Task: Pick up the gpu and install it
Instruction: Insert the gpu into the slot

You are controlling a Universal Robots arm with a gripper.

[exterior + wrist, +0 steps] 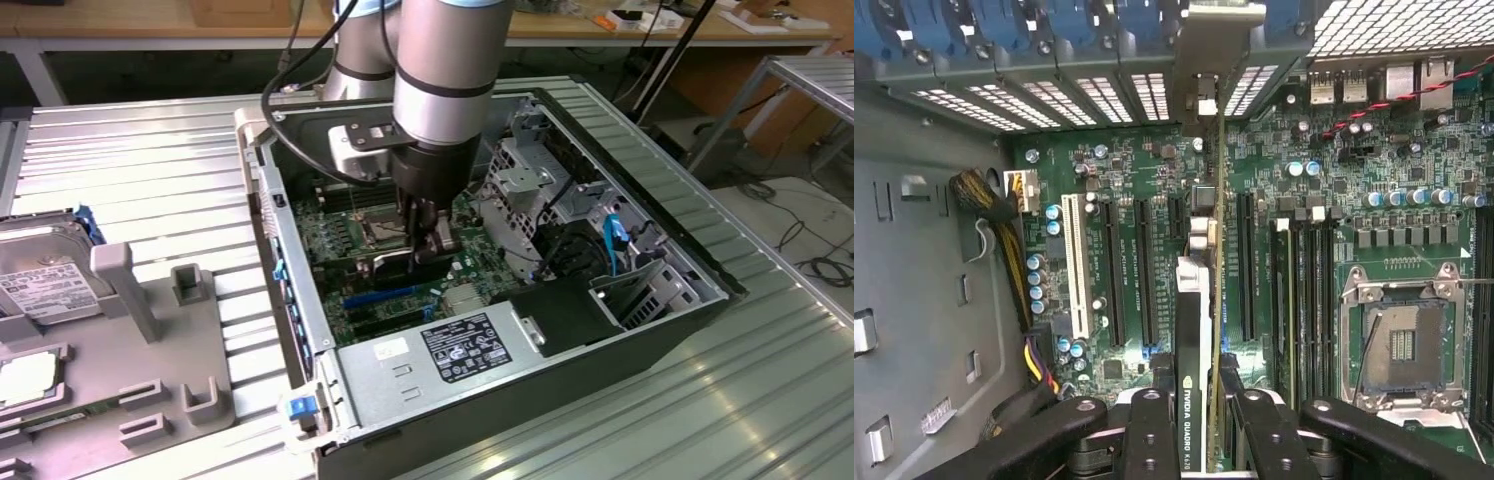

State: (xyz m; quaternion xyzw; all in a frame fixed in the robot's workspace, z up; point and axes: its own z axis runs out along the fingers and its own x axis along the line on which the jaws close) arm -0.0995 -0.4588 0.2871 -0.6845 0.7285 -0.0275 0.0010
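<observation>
The gpu point(1195, 300) appears edge-on in the wrist view: a thin green board with a black cooler marked NVIDIA Quadro. Its silver end bracket point(1219, 40) reaches the case's rear slot openings. My gripper point(1199, 405) is shut on the card, with one black finger point(1152, 425) on each face. The card runs parallel to the long expansion slots of the green motherboard point(1144, 160). Whether it sits in a slot cannot be told. In the exterior view my gripper point(424, 240) reaches down into the open computer case point(641, 300), holding the gpu point(398, 266) over the motherboard point(327, 235).
An open CPU socket point(1399, 345) and black memory slots point(1304, 290) lie beside the card. A white slot point(1082, 280) and a cable bundle point(1004, 225) are on its other side. A power supply point(454, 350) fills the case's near end. A hard drive point(40, 285) rests on a grey fixture point(147, 390).
</observation>
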